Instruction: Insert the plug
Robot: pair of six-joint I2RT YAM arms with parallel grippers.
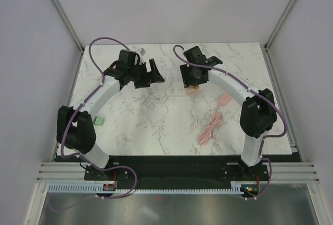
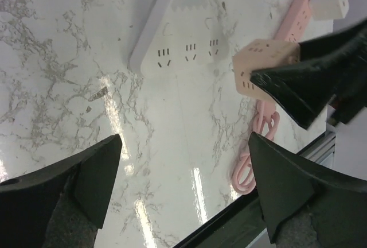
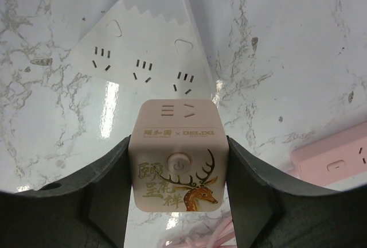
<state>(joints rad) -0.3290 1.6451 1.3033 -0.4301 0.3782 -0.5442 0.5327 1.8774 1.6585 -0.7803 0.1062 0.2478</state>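
My right gripper (image 3: pixel 179 142) is shut on the plug, a pink cube (image 3: pixel 176 156) with a deer print and a round button, one finger on each side. The cube (image 1: pixel 191 90) hangs just by the right end of a white power strip (image 3: pixel 143 47) that lies flat on the marble table (image 1: pixel 145 126), three sockets facing up. From the left wrist view the cube (image 2: pixel 261 67) sits right of the strip (image 2: pixel 178 35), apart from it. My left gripper (image 2: pixel 184 144) is open over bare marble left of the strip, holding nothing.
A pink power strip (image 1: pixel 223 100) with a coiled pink cable (image 1: pixel 208 130) lies right of the cube. A small white block (image 2: pixel 330 2) sits at that strip's far end. A green block (image 1: pixel 99 121) lies near the left arm. White walls enclose the table.
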